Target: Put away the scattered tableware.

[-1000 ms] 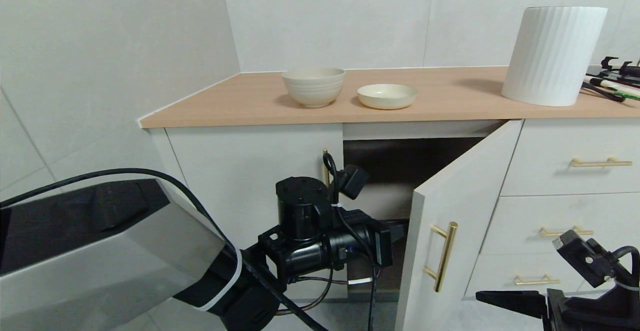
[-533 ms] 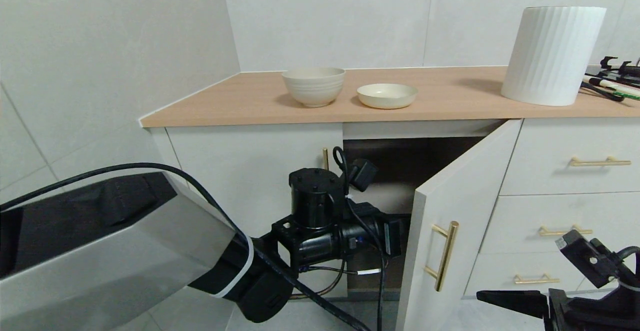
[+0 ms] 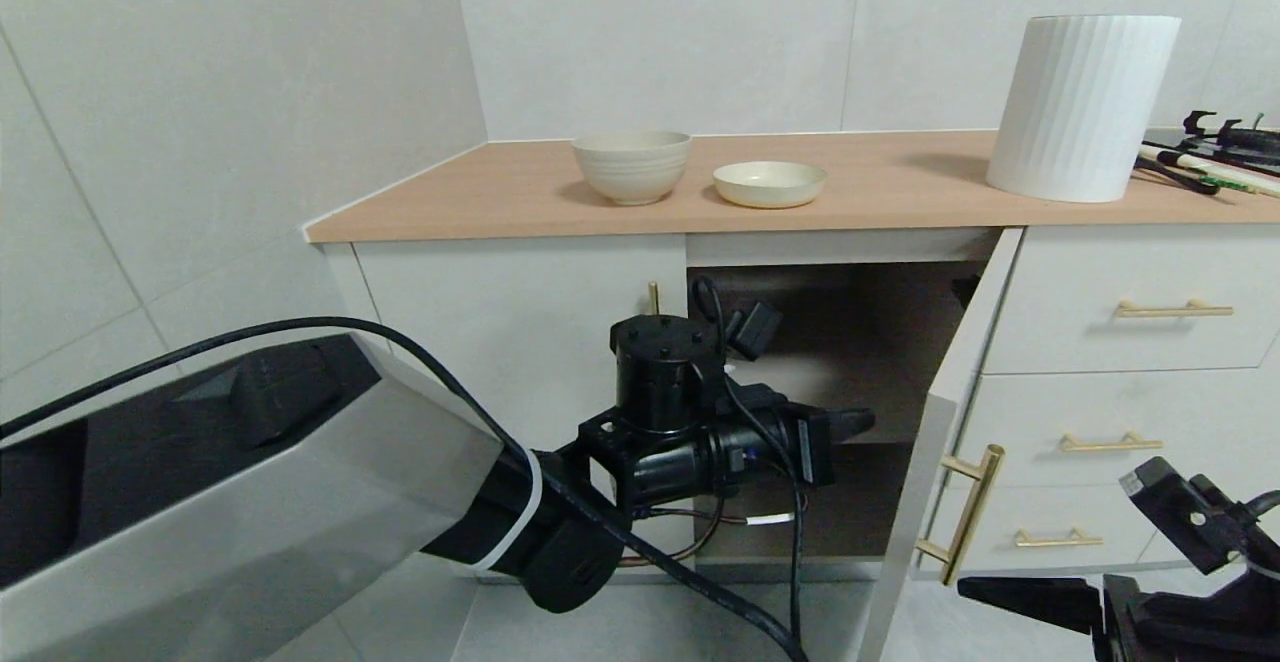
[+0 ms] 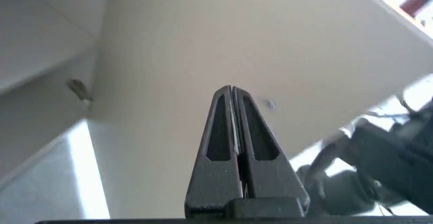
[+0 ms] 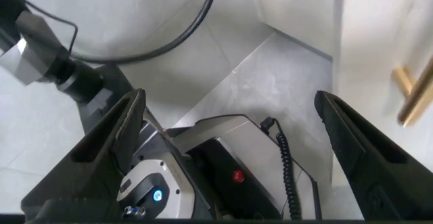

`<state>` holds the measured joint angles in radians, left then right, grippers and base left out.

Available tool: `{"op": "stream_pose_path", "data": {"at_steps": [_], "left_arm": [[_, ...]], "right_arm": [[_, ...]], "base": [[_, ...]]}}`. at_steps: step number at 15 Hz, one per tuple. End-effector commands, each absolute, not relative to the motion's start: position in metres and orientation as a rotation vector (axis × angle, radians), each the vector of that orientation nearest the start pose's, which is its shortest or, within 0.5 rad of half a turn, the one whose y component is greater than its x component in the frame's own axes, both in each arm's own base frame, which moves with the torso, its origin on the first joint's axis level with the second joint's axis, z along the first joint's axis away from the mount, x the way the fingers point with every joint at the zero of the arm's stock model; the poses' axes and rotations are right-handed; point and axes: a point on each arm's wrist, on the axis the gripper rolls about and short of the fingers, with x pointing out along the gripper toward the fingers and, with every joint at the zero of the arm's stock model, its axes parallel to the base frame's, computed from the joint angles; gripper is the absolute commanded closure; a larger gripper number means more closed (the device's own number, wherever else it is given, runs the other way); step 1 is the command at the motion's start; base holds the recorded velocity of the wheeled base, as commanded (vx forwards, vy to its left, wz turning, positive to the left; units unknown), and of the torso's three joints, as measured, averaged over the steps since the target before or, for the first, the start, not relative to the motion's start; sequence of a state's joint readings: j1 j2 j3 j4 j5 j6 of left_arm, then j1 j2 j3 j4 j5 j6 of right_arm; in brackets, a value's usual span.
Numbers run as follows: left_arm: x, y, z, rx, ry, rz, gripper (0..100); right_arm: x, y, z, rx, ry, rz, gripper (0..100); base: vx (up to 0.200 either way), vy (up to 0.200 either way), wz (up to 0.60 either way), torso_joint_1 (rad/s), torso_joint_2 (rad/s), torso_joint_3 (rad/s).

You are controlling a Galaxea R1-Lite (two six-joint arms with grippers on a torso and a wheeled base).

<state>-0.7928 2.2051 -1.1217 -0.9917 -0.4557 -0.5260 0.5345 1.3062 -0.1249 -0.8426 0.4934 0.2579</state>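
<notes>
Head view first. Where is the tableware seen?
— A bowl (image 3: pixel 631 166) and a shallow dish (image 3: pixel 769 183) are seen standing upright on the wooden counter (image 3: pixel 900 187). They are set just beside each other but not touching, with the bowl to the left. A tall white ribbed container (image 3: pixel 1082 107) is set farther right on the same counter, and some dark tools (image 3: pixel 1210 157) are laid past it.

And below the counter?
— The cupboard door (image 3: pixel 945 412), fitted with a brass handle (image 3: pixel 960 514), is swung open, and the dark inside (image 3: pixel 860 312) is exposed. The left gripper (image 3: pixel 858 420) is held at the mouth of the cupboard, well below the bowl and the dish. Drawers (image 3: pixel 1120 312) are ranged to the right of the door.

Left wrist view: what is told of that gripper?
— Its two fingers (image 4: pixel 220 129) are pressed together tip to tip, with nothing caught between them. A pale flat surface is faced.

Right wrist view?
— The right gripper (image 5: pixel 230 116) is spread wide. Its fingers (image 5: pixel 118 132) are set far apart, and nothing is held between them. It is pointed nearly level above the grey floor (image 5: pixel 270 82), and the door's brass handle is seen off to one side.
</notes>
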Motion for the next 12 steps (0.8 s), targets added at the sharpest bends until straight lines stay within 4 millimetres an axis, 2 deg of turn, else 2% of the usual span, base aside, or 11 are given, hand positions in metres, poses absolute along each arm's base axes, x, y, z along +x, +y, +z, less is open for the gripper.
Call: {"op": "stream_pose_path", "data": {"at_steps": [1,6,10,12], "left_arm": [[0.292,-0.321,0.107,-0.434,0.433,-1.202,100],[0.292,-0.336,0.098,-0.419,0.471,-1.180,100],[0.290,-0.337,0.096,-0.402,0.464,-1.173,100],[0.295,-0.339,0.086,-0.315,0.435,-1.068,100]], "right_arm": [[0.125,0.087,0.123,0.225,0.484,0.969,0],[0.124,0.086,0.124,0.226,0.478,0.975,0],[0.123,0.086,0.125,0.226,0.474,0.977,0],[0.123,0.085,0.125,0.226,0.469,0.978,0]], "base": [[0.000,0.000,0.00,0.000,0.00,0.000],[0.000,0.000,0.00,0.000,0.00,0.000],[0.000,0.000,0.00,0.000,0.00,0.000],[0.000,0.000,0.00,0.000,0.00,0.000]]}}
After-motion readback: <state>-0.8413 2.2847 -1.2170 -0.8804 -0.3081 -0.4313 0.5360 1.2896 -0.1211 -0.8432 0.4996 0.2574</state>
